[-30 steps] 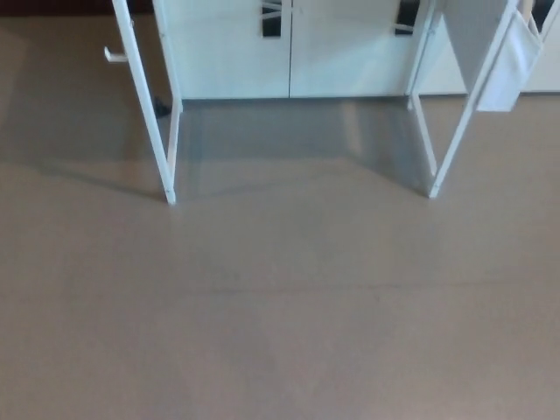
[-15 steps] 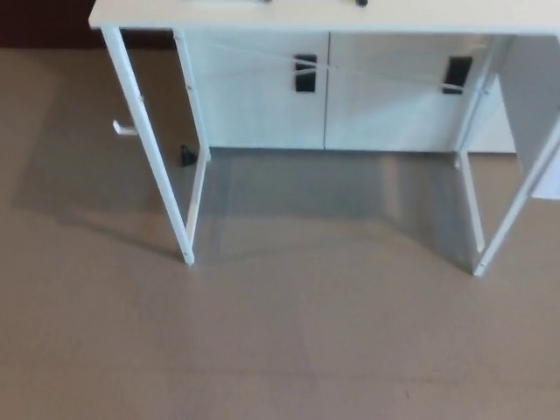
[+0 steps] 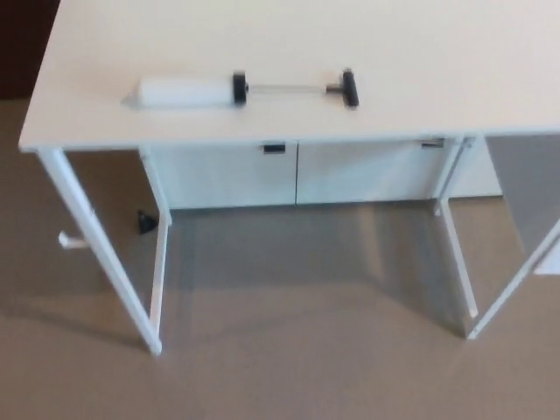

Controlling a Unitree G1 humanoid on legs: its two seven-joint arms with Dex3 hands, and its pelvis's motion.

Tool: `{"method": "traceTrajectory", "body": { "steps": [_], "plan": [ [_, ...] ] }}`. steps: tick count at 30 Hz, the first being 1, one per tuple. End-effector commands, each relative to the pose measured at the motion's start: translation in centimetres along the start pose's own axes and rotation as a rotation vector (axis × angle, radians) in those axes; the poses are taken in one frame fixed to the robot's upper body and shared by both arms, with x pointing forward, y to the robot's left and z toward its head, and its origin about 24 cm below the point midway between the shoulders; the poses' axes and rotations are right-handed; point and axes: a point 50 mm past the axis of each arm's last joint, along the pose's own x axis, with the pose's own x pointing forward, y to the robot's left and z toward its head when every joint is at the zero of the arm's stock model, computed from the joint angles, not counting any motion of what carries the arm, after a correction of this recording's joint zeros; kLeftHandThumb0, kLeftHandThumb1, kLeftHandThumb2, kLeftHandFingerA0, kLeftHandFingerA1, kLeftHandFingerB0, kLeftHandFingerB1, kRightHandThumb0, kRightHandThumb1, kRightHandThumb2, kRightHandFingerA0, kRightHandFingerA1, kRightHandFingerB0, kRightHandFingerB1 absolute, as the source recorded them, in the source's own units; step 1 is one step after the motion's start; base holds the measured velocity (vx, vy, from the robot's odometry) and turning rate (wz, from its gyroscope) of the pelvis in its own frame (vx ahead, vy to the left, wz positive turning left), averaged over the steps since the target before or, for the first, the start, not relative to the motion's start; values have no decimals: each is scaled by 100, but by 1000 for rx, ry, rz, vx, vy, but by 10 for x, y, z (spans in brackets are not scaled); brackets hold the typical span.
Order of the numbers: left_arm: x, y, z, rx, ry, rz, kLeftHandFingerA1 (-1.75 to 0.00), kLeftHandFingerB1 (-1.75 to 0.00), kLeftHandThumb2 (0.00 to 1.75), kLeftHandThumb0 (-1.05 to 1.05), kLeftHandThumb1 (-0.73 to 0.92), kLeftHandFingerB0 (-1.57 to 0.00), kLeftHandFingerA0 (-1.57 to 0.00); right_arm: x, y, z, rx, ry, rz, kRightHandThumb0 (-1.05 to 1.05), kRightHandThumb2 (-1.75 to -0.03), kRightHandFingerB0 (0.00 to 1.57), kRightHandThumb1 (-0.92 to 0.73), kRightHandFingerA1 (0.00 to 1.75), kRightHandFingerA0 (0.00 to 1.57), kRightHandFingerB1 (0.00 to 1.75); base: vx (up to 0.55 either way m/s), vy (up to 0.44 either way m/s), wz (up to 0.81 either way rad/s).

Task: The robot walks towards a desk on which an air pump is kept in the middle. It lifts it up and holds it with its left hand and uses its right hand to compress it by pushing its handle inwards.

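The air pump (image 3: 236, 89) lies flat on the white desk (image 3: 420, 52), left of the desk's middle and close to its front edge. It has a white barrel (image 3: 179, 91) pointing left, a black collar, a thin rod drawn out to the right and a black T-handle (image 3: 349, 87) at the right end. Neither of my hands shows in the head view.
The desk stands on thin white legs (image 3: 103, 254) over a beige floor (image 3: 297, 367). White cabinet doors (image 3: 297, 175) sit behind it under the top. A small black object (image 3: 146, 223) lies on the floor by the left legs.
I have walked closer to the desk: the desk top with the pump has come into the picture, where earlier only the legs, cabinets and floor showed.
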Motion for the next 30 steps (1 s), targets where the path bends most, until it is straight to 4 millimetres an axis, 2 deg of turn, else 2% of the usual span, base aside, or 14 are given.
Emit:
{"method": "traceTrajectory", "body": {
  "steps": [1, 11, 22, 30],
  "plan": [
    [-2, 3, -5, -14, 8, 6, -42, -36, 62, -59, 73, -25, -22, -2, -5, -5, 5, 17, -17, -54, -62, 30, -73, 40, 38, 33, 500, 177, 13],
    [1, 7, 5, 7, -10, 9, -43, -36, 61, -60, 71, -25, -26, 1, -5, 0, 20, 3, -18, -53, -62, 30, -74, 41, 39, 33, 373, -58, 37],
    [1, 8, 8, -3, -22, 12, -40, -36, 63, -57, 73, -25, -24, 1, -4, 0, 39, 7, -13, -53, -62, 29, -74, 39, 37, 33, 314, -116, -5],
    [2, 10, 10, 13, -33, 3, -38, -34, 63, -59, 72, -24, -24, 2, -3, 2, 34, 6, -16, -53, -62, 29, -73, 39, 37, 32, 17, 154, 9]
  ]
}}
